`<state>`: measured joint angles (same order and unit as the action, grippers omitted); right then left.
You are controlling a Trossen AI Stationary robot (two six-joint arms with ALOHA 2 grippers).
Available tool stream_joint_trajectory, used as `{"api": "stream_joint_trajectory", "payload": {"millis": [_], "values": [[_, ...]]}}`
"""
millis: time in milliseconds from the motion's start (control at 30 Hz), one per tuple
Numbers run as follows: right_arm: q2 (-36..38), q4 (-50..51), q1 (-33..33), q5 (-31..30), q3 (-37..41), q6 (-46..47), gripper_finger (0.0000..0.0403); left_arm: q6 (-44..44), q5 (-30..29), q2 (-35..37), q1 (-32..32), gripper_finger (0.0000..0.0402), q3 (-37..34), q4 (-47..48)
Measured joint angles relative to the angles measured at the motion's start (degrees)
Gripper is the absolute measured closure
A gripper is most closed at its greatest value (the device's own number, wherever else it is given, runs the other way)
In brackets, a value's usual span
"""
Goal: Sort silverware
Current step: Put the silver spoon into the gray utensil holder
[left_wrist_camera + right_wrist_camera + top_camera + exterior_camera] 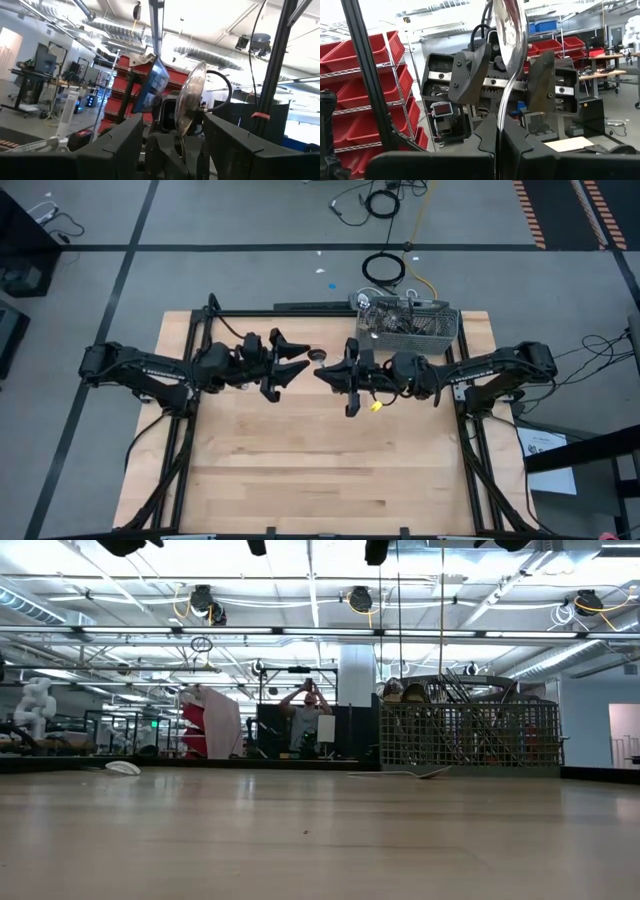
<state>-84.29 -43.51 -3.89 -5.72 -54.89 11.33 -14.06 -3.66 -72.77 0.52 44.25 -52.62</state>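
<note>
High view: left gripper (296, 366) and right gripper (330, 375) face each other above the table (330, 480) at mid-width, near the far edge; a spoon (319, 356) shows between them. Mesh basket (408, 323) with the rest of the silverware (400, 320) sits at the far right edge.

Low view: basket right, one piece lying flat just beside it.

Left wrist: fingers (117, 145) spread wide, spoon bowl between them.

Right wrist: jaws clamped together on the spoon handle.
</note>
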Motion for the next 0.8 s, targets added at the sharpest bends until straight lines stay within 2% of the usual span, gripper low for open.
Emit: {"api": "stream_joint_trajectory", "payload": {"millis": [267,467,800], "values": [[0.00,3.21,-0.42,-0.66,0.00,1.65,0.0403,2.56,-0.28,0.00,-0.08,0.0187,-0.01,-0.04],[-0.02,3.97,-0.39,-3.33,0.00,2.98,0.0403,2.51,-0.77,0.00,-0.08,0.0187,-0.02,-0.02],[-0.02,6.39,-0.41,-3.76,0.00,4.51,0.0403,2.43,-3.71,-0.96,-0.08,0.0187,-0.02,0.39]]}}
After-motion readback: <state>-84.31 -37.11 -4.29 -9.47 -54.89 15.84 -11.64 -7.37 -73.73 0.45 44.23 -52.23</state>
